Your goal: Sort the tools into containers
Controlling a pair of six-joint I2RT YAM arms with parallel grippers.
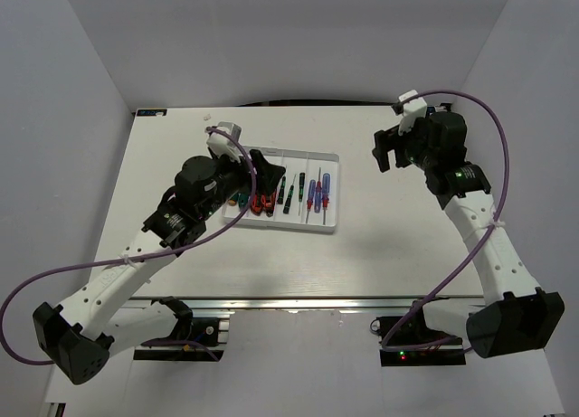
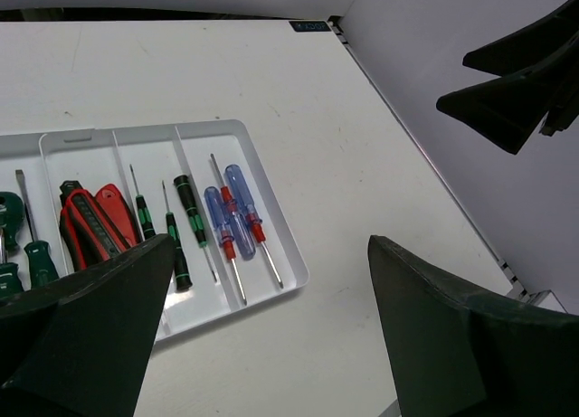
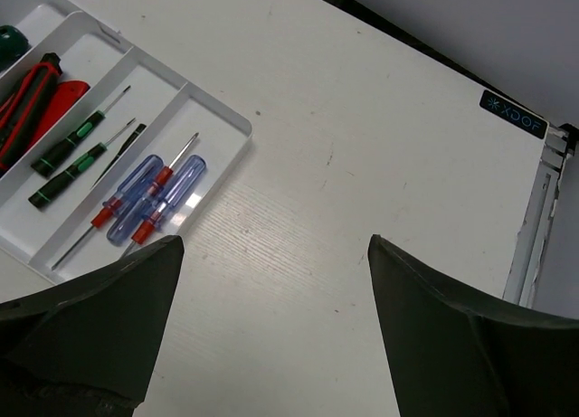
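Left wrist view: the left gripper (image 2: 271, 245) stands wide open and holds nothing, hanging over the near end of the tray (image 2: 274, 200). The right gripper (image 3: 276, 245) is likewise spread and empty, poised over bare table (image 3: 362, 137) well to the right of the tray.

Every tool I can find lies inside the tray, one kind to a compartment. From the right:
- the blue screwdrivers (image 2: 231, 209)
- the thin green-banded drivers (image 2: 185, 213)
- the utility knives
- the green screwdrivers (image 2: 38, 259), at the far left and partly hidden by a finger

I see none loose on the table, so I judge the sort finished or nearly so.

Handling, as I judge it: the drivers are light and stiff, with smooth round handles that would roll or twist in a loose pinch. I would grip across mid-handle, never on the thin shafts. The utility knives look heavier, and their ribbed grips offer the surer hold.

The table is flat, white and matt, with faint grain. Plain pale walls (image 1: 72, 91) close it in on three sides. A metal rail (image 1: 298, 301) runs along the near edge, between the arm bases.
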